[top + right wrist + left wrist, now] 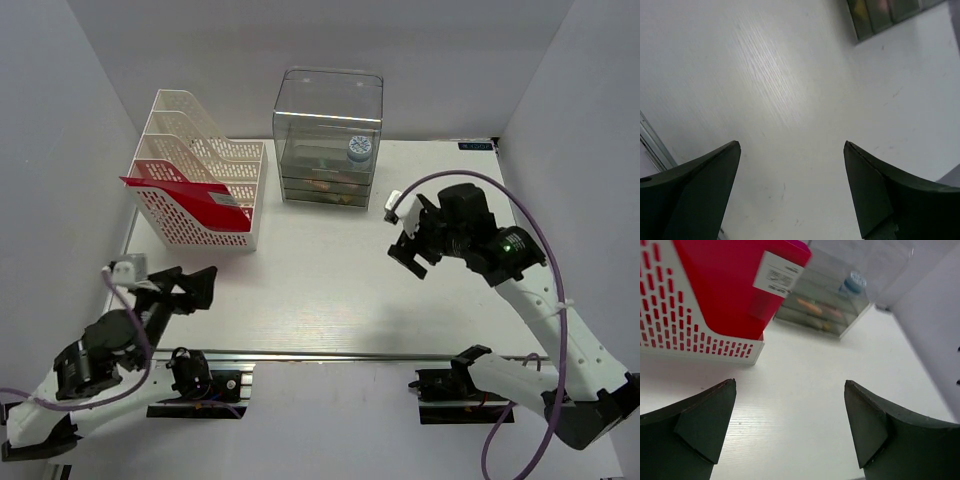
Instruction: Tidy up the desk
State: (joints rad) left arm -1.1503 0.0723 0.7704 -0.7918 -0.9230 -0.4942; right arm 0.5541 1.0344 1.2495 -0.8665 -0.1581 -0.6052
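Note:
The desk (320, 290) is a wide white tabletop with a metal rail (330, 355) along its front edge. My left gripper (197, 287) is raised high over the desk's front left, open and empty; in the left wrist view (790, 425) only bare desk (800, 380) lies between its fingers. My right gripper (412, 256) is raised over the desk's right half, open and empty; the right wrist view (792, 185) shows bare desk (790, 100) below it.
A white mesh file rack (195, 170) with a red folder (190, 195) stands at the back left, also in the left wrist view (715, 290). A clear plastic drawer box (328, 135) with small items and a blue-capped thing (359, 150) stands at the back centre.

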